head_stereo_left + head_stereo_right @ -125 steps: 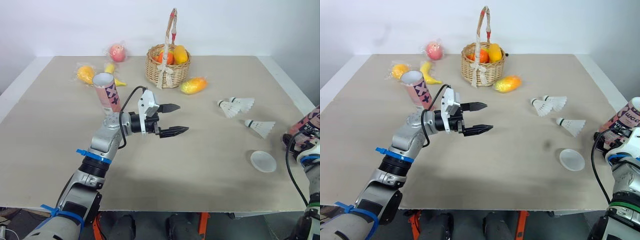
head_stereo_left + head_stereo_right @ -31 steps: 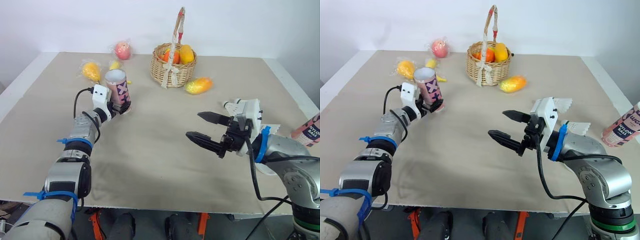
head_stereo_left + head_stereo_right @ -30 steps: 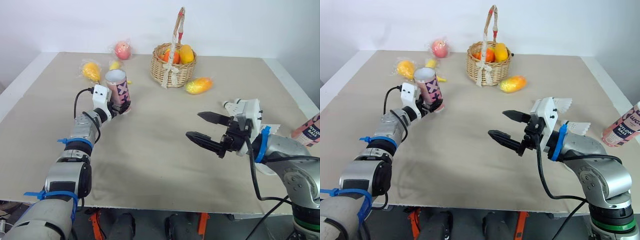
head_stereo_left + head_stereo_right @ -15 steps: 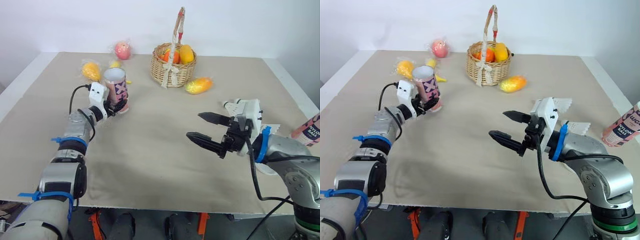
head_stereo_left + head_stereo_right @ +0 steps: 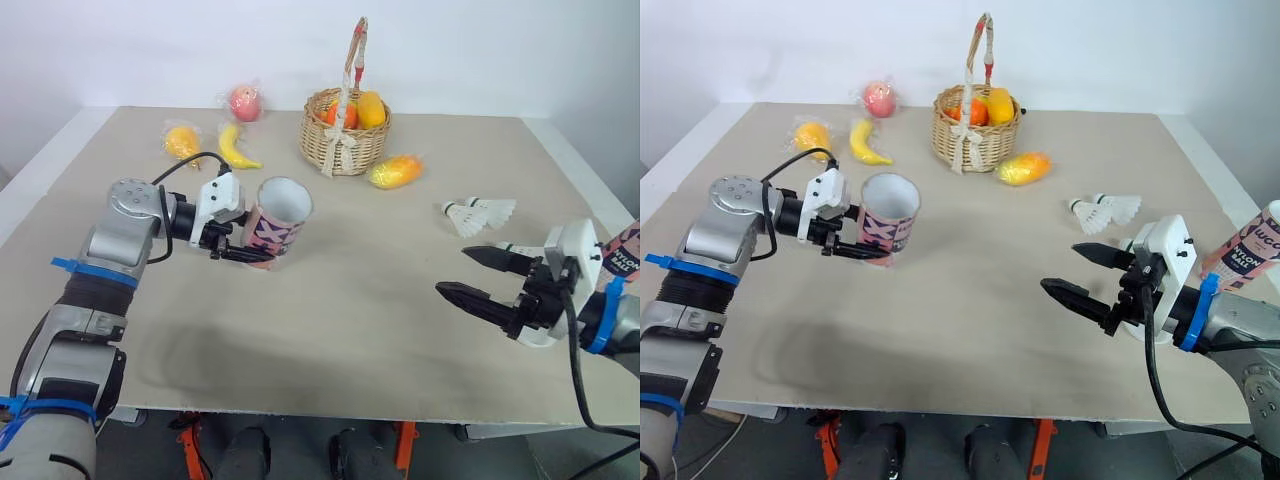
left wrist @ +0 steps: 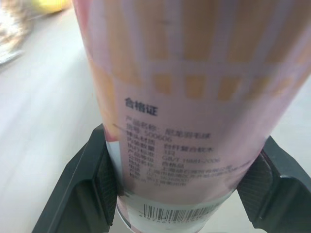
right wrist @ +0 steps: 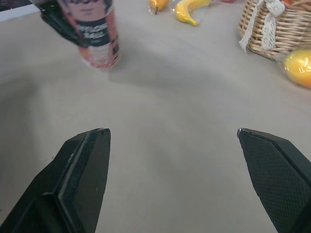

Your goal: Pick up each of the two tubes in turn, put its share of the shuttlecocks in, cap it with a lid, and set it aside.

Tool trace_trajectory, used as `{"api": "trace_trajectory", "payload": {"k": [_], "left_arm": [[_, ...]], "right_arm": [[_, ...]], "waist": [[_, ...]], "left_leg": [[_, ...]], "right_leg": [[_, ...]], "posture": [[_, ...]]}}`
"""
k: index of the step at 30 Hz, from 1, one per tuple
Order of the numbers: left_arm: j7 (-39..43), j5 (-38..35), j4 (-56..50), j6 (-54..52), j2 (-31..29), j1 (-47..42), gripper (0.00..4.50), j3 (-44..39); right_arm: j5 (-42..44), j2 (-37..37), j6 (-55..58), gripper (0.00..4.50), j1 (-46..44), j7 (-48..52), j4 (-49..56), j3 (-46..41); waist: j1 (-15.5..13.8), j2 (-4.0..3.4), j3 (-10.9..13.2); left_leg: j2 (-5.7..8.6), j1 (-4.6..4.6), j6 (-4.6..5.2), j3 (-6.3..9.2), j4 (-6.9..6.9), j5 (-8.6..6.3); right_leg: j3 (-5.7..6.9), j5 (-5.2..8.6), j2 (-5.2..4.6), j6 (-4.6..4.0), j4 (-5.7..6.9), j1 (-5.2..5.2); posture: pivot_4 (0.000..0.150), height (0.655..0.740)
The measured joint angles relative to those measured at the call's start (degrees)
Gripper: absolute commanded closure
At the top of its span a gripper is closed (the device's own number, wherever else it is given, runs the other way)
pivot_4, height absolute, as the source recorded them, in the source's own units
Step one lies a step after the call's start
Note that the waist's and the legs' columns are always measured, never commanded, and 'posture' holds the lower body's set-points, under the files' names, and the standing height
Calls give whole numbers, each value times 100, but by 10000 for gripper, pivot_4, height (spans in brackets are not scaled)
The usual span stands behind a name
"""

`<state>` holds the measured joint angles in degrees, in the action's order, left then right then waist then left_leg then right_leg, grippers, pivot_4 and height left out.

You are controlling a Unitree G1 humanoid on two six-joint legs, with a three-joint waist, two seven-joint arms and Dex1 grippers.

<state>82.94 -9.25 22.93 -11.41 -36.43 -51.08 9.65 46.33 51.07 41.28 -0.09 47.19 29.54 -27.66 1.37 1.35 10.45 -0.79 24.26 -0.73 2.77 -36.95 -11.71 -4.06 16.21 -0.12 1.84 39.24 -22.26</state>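
- Over the left-centre of the table, a pink tube is held tilted, its open mouth turned up and toward the right; its base seems lifted off the surface, though this cannot be settled.
- The tube's lower end is pinched between the fingers of the left gripper.
- The right gripper is held above the table's right side, fingers spread wide with nothing between them.
- Two shuttlecocks are seen lying together beyond it, and a second tube at the right edge.
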Motion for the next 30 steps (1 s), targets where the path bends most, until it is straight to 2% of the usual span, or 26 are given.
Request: {"api": "trace_trajectory", "payload": {"k": [9,22,30], "left_arm": [[108,88,-403,-83,-93,610,15335,336],[395,206,-1014,-98,-674,706,15335,551],[364,214,-1005,-67,-703,727,15335,577]], "right_arm": [[-795,-18,-276,0,89,-287,-72,498],[-1052,-49,-467,0,-130,-155,-484,544],[-1548,-240,-708,0,-386,-463,-1014,818]], "waist": [[-1,0,0],[1,-3,-2],[2,-16,-9]], "left_leg": [[-3,2,0,-3,-13,0],[-19,1,0,-9,-29,0],[-32,-1,1,-14,-37,0]], "right_leg": [[-5,-3,2,2,2,0],[-9,-7,20,6,3,2],[-14,-11,35,13,3,2]], "posture": [[1500,7400],[1500,7400],[1500,7400]]}}
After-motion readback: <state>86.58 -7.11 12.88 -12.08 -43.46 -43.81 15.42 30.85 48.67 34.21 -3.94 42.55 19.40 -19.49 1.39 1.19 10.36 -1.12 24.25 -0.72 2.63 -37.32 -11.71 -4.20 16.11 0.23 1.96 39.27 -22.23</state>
